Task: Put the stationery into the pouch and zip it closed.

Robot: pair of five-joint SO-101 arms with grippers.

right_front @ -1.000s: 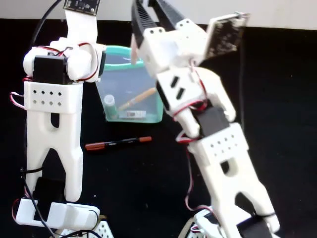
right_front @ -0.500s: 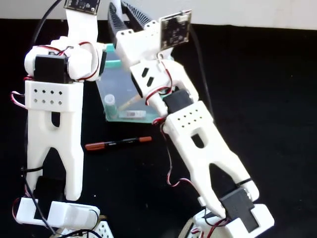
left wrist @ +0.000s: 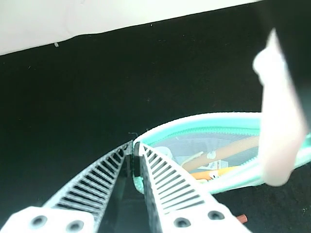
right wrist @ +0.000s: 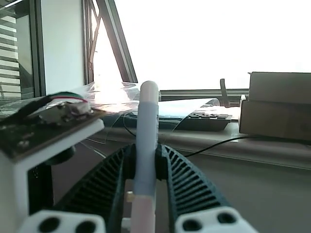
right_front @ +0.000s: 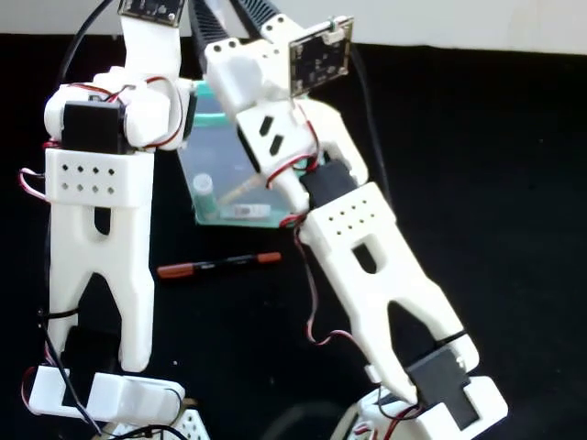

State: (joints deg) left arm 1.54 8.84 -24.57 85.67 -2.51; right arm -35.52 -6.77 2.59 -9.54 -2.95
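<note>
My left gripper [left wrist: 133, 148] was clamped shut on the end rim of the teal pouch [left wrist: 204, 118]. The pouch lay unzipped on the black table [right_front: 477, 183], with a pencil [left wrist: 228, 152] inside it. My right gripper [right wrist: 146, 158] was closed around a pale pen [right wrist: 146, 111], which stood between the jaws and stuck out past their tips. In the left wrist view that pen crossed the far end of the pouch's open mouth, well apart from my left gripper. A red marker [right_front: 218, 265] lay on the table just in front of the pouch, toward my bases.
</note>
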